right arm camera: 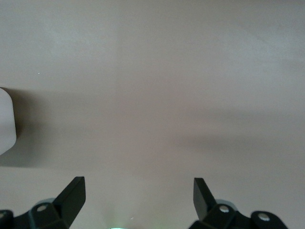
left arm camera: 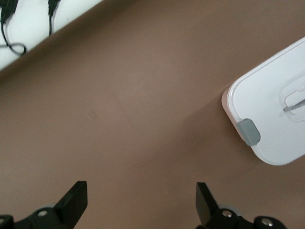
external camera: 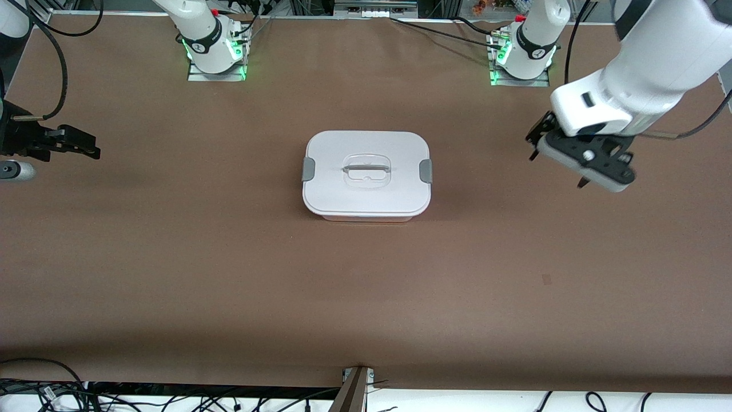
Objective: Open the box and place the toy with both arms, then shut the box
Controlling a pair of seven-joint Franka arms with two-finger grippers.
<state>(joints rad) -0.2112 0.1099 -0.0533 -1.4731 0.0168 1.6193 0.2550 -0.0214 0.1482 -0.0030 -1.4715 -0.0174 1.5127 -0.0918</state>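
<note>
While the box (external camera: 366, 174) sits lidded (contents seemingly hidden), left gripper (external camera: 557, 165) and right gripper (right arm camera: 138, 191) hover with fingers spread.

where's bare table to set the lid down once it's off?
Widest bare patch: the table between the box and the front camera's edge. Also bare: each strip between the box's grey clips and the grippers. The left gripper and right gripper hang open over the table's ends, so those are tighter.

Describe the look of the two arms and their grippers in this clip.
Both arms are white with black joint bands and green-lit bases. The left gripper has a white-grey body with black fingers; the right gripper is black. Black cables trail along both arms.
</note>
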